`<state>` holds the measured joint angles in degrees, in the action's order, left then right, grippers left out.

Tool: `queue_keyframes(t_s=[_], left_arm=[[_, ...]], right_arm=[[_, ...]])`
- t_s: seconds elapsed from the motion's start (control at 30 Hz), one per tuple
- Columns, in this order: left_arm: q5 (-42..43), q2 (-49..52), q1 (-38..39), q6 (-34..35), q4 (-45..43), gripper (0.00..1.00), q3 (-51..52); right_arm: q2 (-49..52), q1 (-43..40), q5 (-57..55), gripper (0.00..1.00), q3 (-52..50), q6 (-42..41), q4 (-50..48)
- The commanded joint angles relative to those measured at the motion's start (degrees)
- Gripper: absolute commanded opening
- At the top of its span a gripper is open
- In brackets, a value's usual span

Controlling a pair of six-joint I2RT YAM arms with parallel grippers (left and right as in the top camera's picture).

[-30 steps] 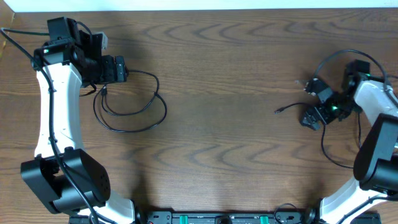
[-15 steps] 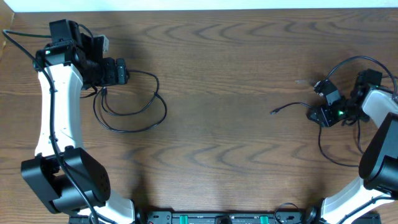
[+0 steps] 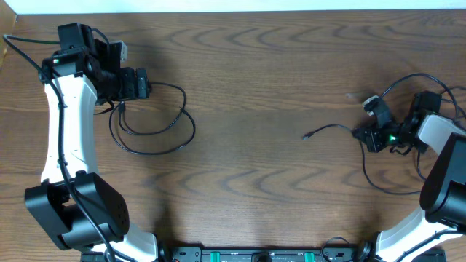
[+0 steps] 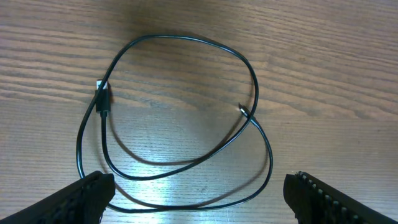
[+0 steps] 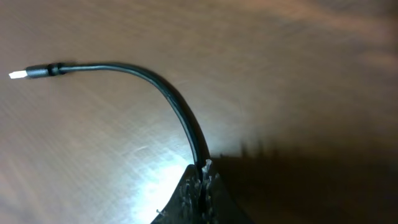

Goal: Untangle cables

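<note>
Overhead view: two arms are working at a wooden table [image 3: 255, 58], with one cable lying near each gripper and the two cables sitting well apart.
Left gripper [image 3: 145, 82]: its jaws are standing wide apart and gripping nothing while it is hovering over the left cable [image 3: 145, 153].
Left wrist view: both fingers [image 4: 87, 199] are showing at the lower corners, with the cable lying on the table between and beyond them.
Left cable layout: it is lying loose in two overlapping loops, with both small plug ends resting inside them.
Right gripper [image 3: 358, 133]: it is clenching the right cable [image 3: 331, 126] between closed fingertips.
Right cable layout: it is arching out of the fingertips toward the table's middle and ending in a small pale-tipped plug (whether that plug is touching the wood cannot be told).
</note>
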<state>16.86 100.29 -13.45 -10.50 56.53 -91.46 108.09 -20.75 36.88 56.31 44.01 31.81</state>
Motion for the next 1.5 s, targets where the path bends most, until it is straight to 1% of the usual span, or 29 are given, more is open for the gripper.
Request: queue_keyframes(t_s=[0.0,0.07,0.13,0.2,0.27,0.33,0.4,0.47,0.57,0.7,0.77,0.9,0.93,0.97,1.1,1.13,1.17,1.2,1.23,1.27,1.33,1.37,1.47], left_arm=[[0.90,-0.68,-0.20,0.33,0.02,0.93,0.28],[0.90,-0.68,-0.20,0.33,0.02,0.93,0.28],[0.92,-0.68,-0.20,0.33,0.00,0.93,0.28],[0.92,-0.68,-0.20,0.33,0.02,0.93,0.28],[0.92,-0.68,-0.20,0.35,0.04,0.93,0.28],[1.09,-0.68,-0.20,0.35,0.17,0.93,0.28],[2.14,-0.68,-0.20,0.37,0.22,0.93,0.28],[2.16,-0.68,-0.09,0.33,0.20,0.93,0.28],[2.14,-0.68,-0.09,0.33,0.24,0.93,0.28],[2.14,-0.68,-0.09,0.33,0.24,0.93,0.28],[2.14,-0.68,-0.09,0.33,0.24,0.93,0.28],[2.16,-0.68,-0.09,0.35,0.24,0.93,0.28],[2.16,-0.68,-0.09,0.35,0.37,0.93,0.28],[2.14,-0.68,-0.09,0.33,0.44,0.93,0.28],[2.14,-0.68,-0.09,0.33,0.74,0.93,0.28],[2.14,-0.68,-0.09,0.33,0.83,0.93,0.28],[2.14,-0.68,-0.09,0.33,0.83,0.93,0.28],[2.14,-0.68,-0.09,0.33,0.81,0.93,0.28],[2.14,-0.68,-0.09,0.31,0.79,0.93,0.28],[2.14,-0.68,-0.09,0.31,0.70,0.93,0.28],[2.16,-0.68,-0.07,0.33,0.55,0.93,0.28],[2.19,-0.68,0.04,0.33,0.35,0.93,0.28],[2.16,-0.68,0.35,0.35,0.22,0.93,0.28]], right_arm=[[-2.38,0.57,5.53,0.01,2.86,-3.06,0.85],[-6.27,0.55,4.00,0.01,6.45,-9.53,0.17],[-10.16,0.55,2.25,0.01,10.38,-13.05,0.83],[-13.29,0.52,0.85,0.01,13.42,-14.84,1.27],[-18.01,0.42,-4.13,0.01,18.29,-17.27,1.36],[-19.78,0.04,-7.69,0.01,20.48,-17.20,1.22],[-20.92,-1.18,-15.13,0.01,22.23,-16.98,0.04],[-20.72,-3.45,-18.53,0.01,22.64,-14.45,-0.24],[-18.91,-11.13,-17.75,0.01,22.64,-13.25,0.48],[-17.38,-22.95,-10.54,0.01,22.64,-13.18,1.95],[-17.38,-25.83,-7.48,0.01,22.64,-13.07,3.45],[-17.38,-24.15,-6.36,0.01,22.64,-12.59,5.33],[-17.38,-22.71,-3.61,0.89,22.64,-12.68,5.75],[-17.38,-21.84,-1.36,0.99,22.64,-12.66,6.32],[-17.35,-18.58,8.00,0.99,22.64,-12.63,9.09],[-17.14,-17.40,12.81,0.99,22.62,-10.71,10.54],[-17.09,-16.79,14.56,0.99,22.62,-8.39,11.65],[-16.98,-15.43,15.74,0.99,22.62,-4.07,14.19],[-16.76,-14.08,14.95,0.99,22.58,-1.68,15.91],[-16.44,-12.57,12.74,0.99,22.58,-1.05,16.76],[-15.32,-9.55,7.72,0.99,22.43,-1.92,16.63],[-13.86,-6.75,3.93,0.99,22.21,-2.16,16.41],[-9.88,-1.60,0.37,0.99,21.77,-2.12,16.48]])
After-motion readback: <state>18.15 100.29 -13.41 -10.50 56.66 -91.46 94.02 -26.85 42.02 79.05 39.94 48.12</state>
